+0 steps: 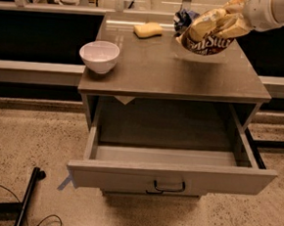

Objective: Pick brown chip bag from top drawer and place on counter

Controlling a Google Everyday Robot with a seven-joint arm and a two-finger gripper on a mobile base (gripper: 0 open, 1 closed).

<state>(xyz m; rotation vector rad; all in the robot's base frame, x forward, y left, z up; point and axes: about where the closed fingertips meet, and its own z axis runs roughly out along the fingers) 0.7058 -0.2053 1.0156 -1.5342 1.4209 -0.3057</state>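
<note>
The brown chip bag (209,34) hangs tilted just above the back right of the counter (160,72), its cream lettering facing me and its shadow on the slab below. My gripper (234,18), on a white arm reaching in from the top right, is opening at the bag's upper end. The top drawer (171,178) is pulled fully open below the counter. Its grey inside shows nothing in it, and its black bar handle (169,188) faces me.
A white bowl (99,56) sits at the counter's left front. A yellow sponge (148,30) lies at the back middle. A small blue-and-white bag (185,18) lies behind the chip bag. Black cables and a stand leg (27,199) lie on the speckled floor at lower left.
</note>
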